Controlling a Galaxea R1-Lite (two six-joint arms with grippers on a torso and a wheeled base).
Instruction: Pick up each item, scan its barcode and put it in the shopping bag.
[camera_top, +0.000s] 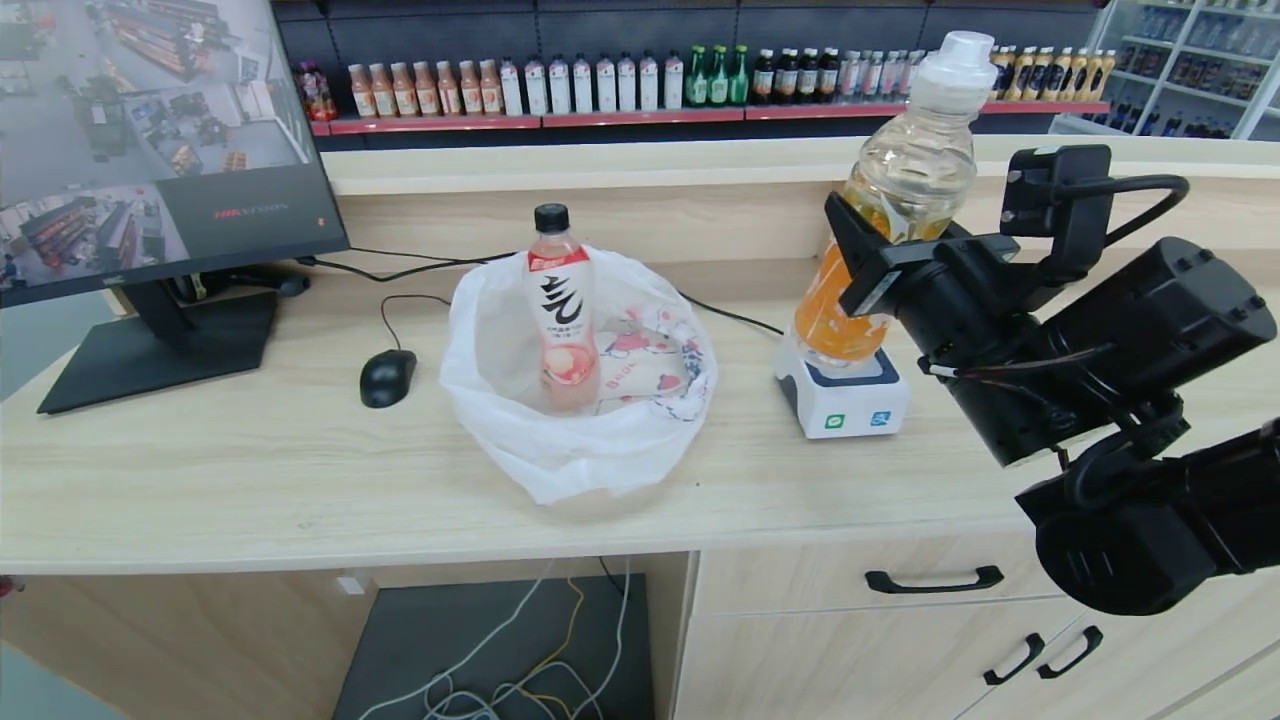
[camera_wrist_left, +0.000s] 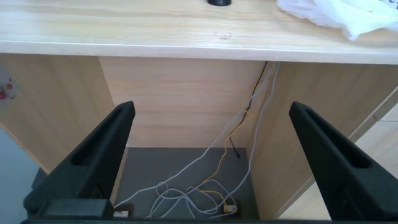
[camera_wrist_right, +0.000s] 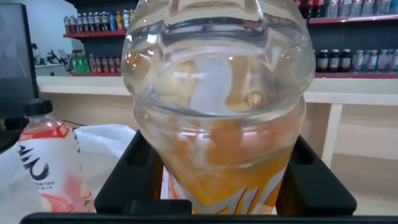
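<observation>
Here, the right gripper (camera_top: 888, 252) clamps the orange bottle (camera_top: 912, 165) (cap upward).

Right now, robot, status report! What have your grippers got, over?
Right gripper shut on orange bottle, upright over scanner. Left gripper open, in front of counter. Pink bottle already in shopping bag. Nothing between scanner and bag.

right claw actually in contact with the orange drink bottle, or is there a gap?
Touching. In the right wrist view the right claw has both fingers pressed against the sides of the orange drink bottle, with no gap.
</observation>
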